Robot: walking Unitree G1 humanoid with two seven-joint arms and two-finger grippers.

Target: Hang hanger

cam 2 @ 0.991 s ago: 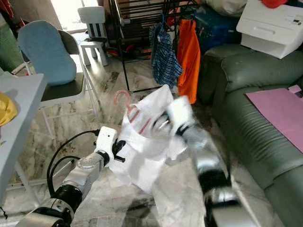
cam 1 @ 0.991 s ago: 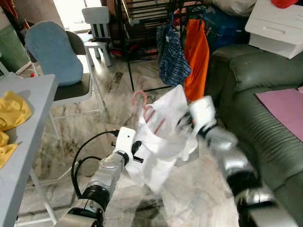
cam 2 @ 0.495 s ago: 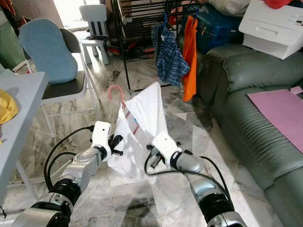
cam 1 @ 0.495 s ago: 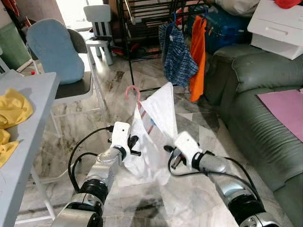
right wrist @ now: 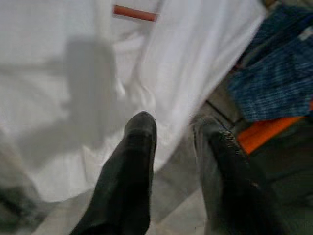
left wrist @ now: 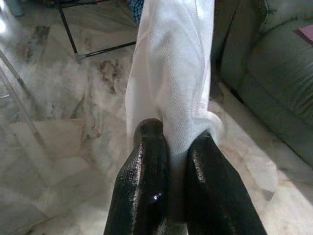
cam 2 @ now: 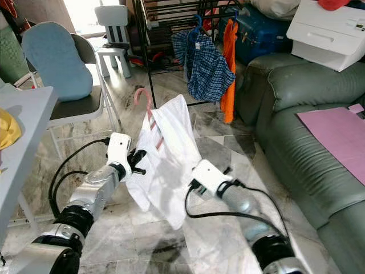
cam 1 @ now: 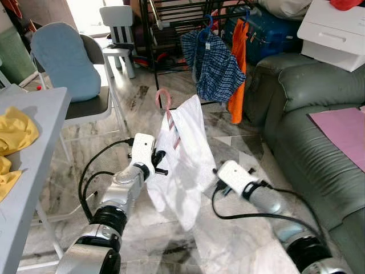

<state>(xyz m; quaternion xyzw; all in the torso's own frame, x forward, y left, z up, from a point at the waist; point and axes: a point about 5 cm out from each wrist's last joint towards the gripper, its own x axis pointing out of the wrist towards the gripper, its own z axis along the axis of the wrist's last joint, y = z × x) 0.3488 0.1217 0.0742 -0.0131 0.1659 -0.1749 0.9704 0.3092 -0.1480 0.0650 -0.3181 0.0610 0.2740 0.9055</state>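
Left hand (left wrist: 168,147): fingers pressed onto fold of white shirt (cam 1: 185,154), pinching it. Shirt hangs on pink hanger (cam 1: 164,98), hook rising above left hand. Right hand (right wrist: 173,132): fingers spread, gripping nothing, just beside shirt's lower edge. Clothes rack (cam 1: 171,23) with checked shirt (cam 1: 214,65) and orange garment (cam 1: 238,63) well beyond both hands.
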